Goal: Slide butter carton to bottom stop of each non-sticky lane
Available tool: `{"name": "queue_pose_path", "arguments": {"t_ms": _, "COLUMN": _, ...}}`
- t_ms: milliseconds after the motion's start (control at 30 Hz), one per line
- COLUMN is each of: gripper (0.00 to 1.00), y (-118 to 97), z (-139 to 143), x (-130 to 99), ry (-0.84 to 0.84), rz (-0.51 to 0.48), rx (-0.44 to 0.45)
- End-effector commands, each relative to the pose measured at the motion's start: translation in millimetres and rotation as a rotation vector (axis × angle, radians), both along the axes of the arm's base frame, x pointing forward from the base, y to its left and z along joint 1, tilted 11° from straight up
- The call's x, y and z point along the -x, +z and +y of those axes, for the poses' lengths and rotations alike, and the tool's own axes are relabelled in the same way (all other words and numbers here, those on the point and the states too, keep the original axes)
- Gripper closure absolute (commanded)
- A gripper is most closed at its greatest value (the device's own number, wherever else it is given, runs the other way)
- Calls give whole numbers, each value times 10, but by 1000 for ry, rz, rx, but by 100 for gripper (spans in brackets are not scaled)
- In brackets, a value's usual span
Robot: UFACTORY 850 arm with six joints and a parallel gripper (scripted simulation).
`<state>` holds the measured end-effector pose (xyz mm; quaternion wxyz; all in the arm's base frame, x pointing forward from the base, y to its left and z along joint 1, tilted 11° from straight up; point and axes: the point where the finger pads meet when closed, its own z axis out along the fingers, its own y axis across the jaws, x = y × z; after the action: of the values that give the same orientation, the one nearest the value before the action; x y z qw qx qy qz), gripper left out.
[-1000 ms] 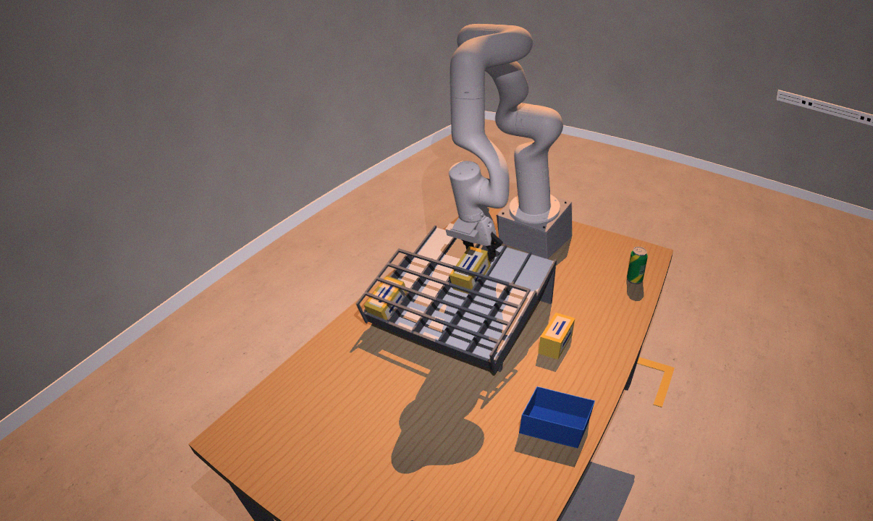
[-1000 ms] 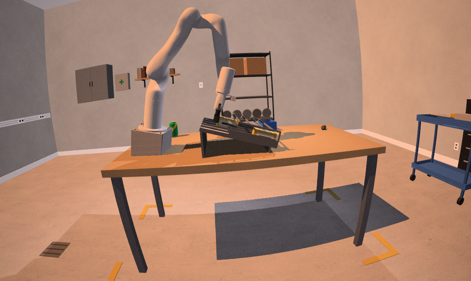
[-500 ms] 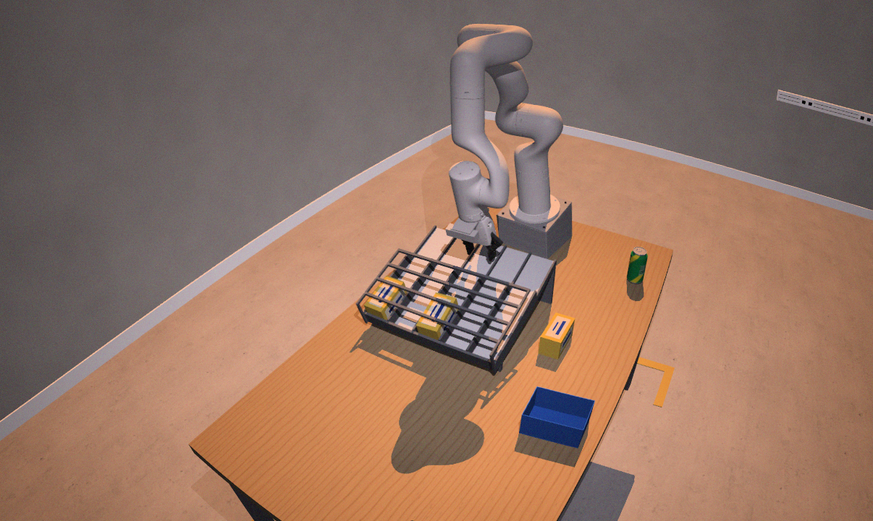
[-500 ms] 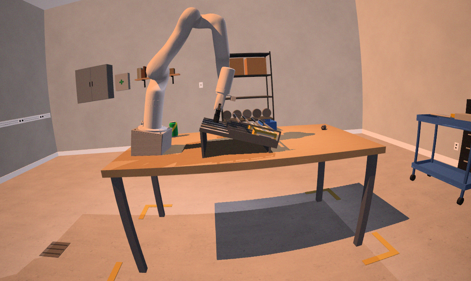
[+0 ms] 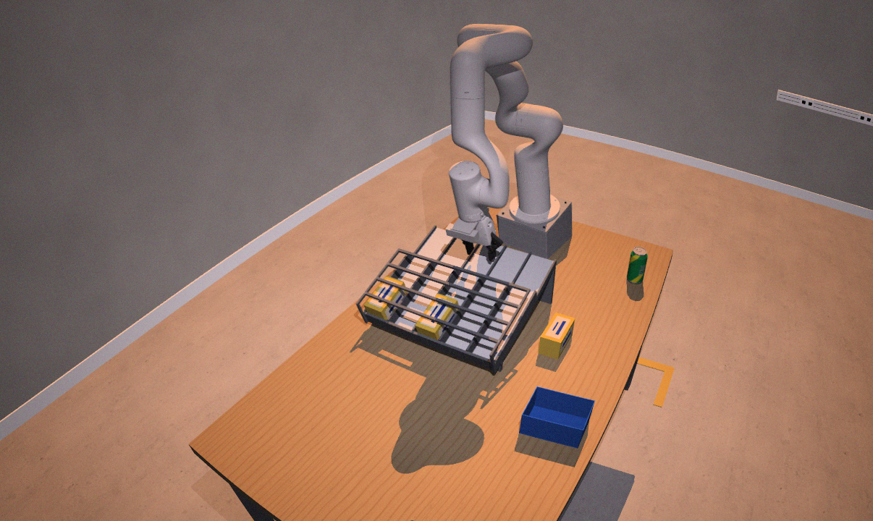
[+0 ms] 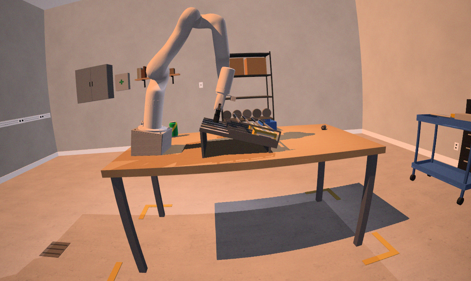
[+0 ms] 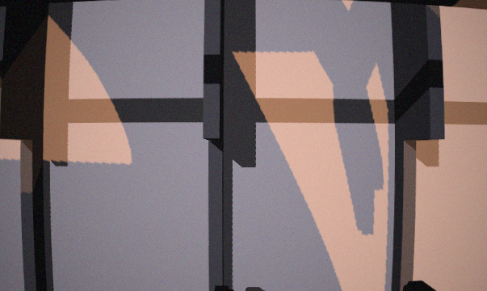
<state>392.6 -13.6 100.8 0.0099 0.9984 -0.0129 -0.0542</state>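
The sloped five-lane shelf stands on the table. One yellow butter carton lies at the bottom of the leftmost lane in the top view. A second carton lies in the middle lane, its lower end at the bottom stop as far as the rails let me see. A third carton stands on the table right of the shelf. My gripper is open and empty, low over the upper end of the middle lane. No carton shows in the wrist view.
Crossbars span the lower part of the lanes. A blue bin stands near the table's right edge in the top view, and a green can stands near the robot base. A small dark object lies at the table's far end.
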Motion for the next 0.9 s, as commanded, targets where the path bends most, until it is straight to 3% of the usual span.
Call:
{"name": "queue_pose_path", "arguments": {"t_ms": 0, "gripper": 22, "y": 5, "z": 0, "x": -6, "ry": 0, "rz": -1, "rx": 0}}
{"name": "queue_pose_path", "arguments": {"t_ms": 867, "gripper": 19, "y": 5, "z": 0, "x": -6, "ry": 0, "rz": -1, "rx": 0}}
